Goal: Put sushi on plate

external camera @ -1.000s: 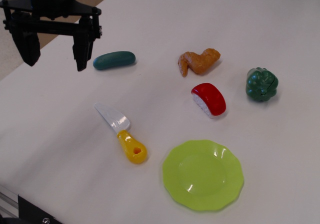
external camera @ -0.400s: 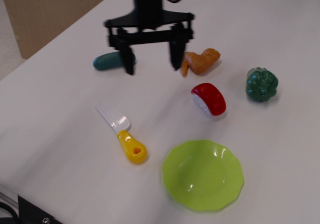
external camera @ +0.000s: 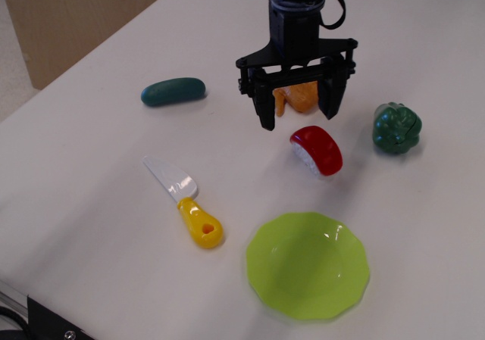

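Black and wide-spread, the two-fingered gripper [external camera: 299,118] now hangs over the middle of the white table [external camera: 91,173] with its jaws far apart and nothing between them — a moment ago it was further left, near the teal oblong toy vegetable [external camera: 173,92], and before that off at the table's left edge. Its fingers now stand in front of the orange-brown toy chicken wing [external camera: 298,97], partly hiding it, with the tips just above and to the upper left of the glossy red-topped toy sushi on its white rice base [external camera: 317,151]. That sushi lies where it lay in the earlier frames, on the bare table, apart from the lime-green scalloped plastic plate [external camera: 308,266] that sits nearer the camera. The dark green toy pepper [external camera: 396,129] to the right and the yellow-handled toy knife with a white blade [external camera: 185,202] on the left have not shifted either.
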